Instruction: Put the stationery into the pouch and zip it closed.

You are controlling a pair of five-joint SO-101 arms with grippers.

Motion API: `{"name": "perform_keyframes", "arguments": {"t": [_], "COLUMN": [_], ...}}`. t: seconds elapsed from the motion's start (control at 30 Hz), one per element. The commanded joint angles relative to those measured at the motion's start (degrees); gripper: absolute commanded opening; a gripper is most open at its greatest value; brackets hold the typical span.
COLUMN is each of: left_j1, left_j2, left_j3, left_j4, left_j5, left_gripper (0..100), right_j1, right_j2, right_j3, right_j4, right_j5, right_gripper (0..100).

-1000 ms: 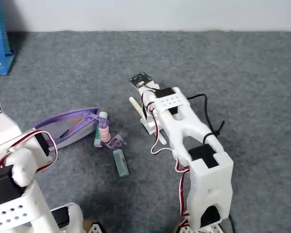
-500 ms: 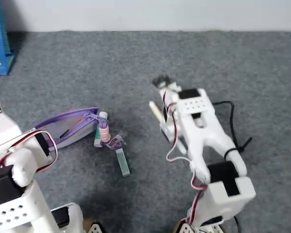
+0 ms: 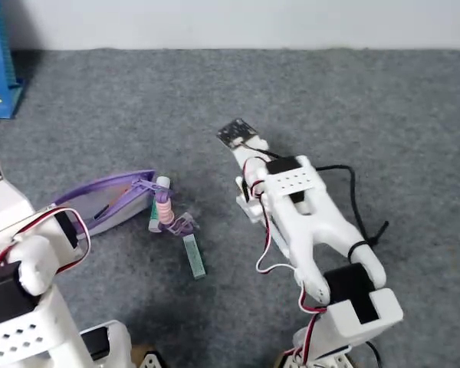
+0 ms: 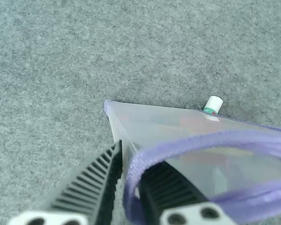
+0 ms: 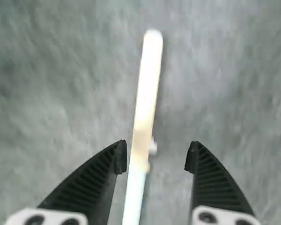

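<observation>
Jaws apart, pen (image 5: 147, 93) lengthwise between them

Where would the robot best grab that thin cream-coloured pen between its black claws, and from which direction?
Around the middle of the shaft of the thin cream-coloured pen, coming straight down from above. It seems to lie flat on the grey carpet, long and narrow, so jaws closing across its width should pinch it best. The right gripper is open and straddles it that way.

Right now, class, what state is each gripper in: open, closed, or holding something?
Left gripper: closed on the pouch, at its purple edge.
Right gripper: open, jaws either side of the white pen, not clamped on it.
</observation>
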Motion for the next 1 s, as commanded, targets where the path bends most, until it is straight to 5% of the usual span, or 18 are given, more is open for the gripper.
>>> {"name": "perform_keyframes", "arguments": {"t": [0.0,0.27,0.4,0.47,0.97], "left_j1": [0.5,0.5,0.3,0.3,0.3], "left_j2": [0.7,0.7,0.7,0.7,0.7], "left_j3": [1.0,0.8,0.9,0.7,1.1], "left_j4": [0.9,0.9,0.9,0.9,1.0], "left_j5": [0.4,0.4,0.3,0.3,0.6], "left_gripper": [1,1,1,1,1], "right_j1": [-2.4,-2.5,-2.3,-2.1,-5.2], "right_j2": [1.1,16.8,18.2,17.6,-16.7], "right_j3": [-2.4,-13.0,-17.6,-19.0,-4.2], "right_j4": [-3.8,-3.5,3.6,7.5,18.6], "right_j5": [-2.6,-4.6,-4.7,-4.7,-9.8], "right_gripper": [20.2,19.3,2.5,2.7,0.7]}}
